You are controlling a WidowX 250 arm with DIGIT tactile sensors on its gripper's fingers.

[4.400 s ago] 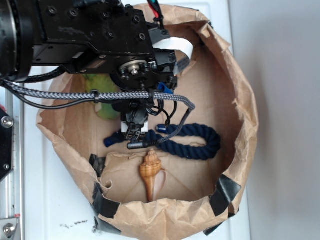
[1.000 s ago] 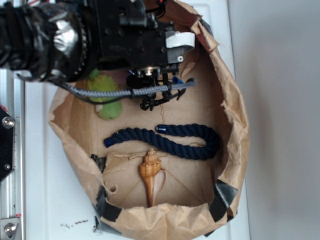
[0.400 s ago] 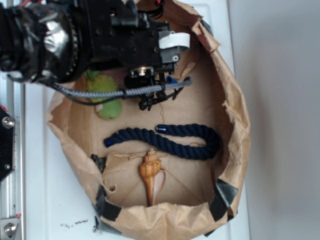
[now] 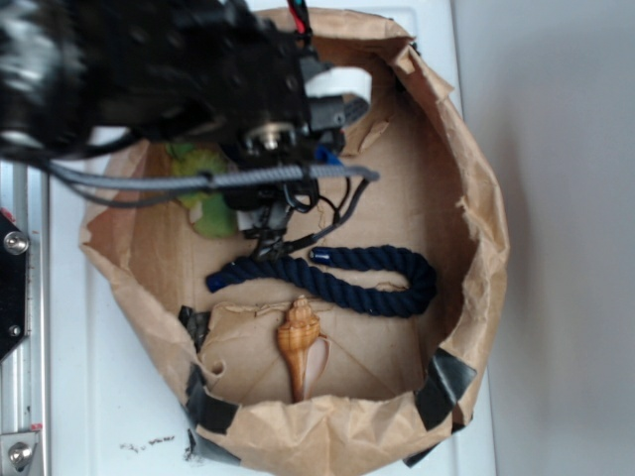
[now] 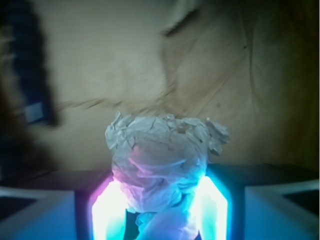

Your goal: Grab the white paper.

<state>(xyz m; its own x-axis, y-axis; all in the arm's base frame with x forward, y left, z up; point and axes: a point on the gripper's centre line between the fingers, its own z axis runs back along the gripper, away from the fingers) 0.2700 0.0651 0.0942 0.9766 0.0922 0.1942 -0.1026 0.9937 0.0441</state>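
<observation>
The white paper (image 5: 162, 167) sits crumpled between my two lit fingers (image 5: 107, 210), pinched on both sides by my gripper (image 5: 159, 212), with its lower part cut off by the wrist picture's bottom edge; in the exterior view my own arm hides it entirely. Behind the wad the brown paper liner (image 5: 150, 55) is blurred, and a dark smear at the left edge is too vague to name. From outside, my arm also covers part of the green plush toy (image 4: 203, 193), while the navy rope (image 4: 337, 280) and the conch shell (image 4: 298, 342) lie in plain sight in the liner.
</observation>
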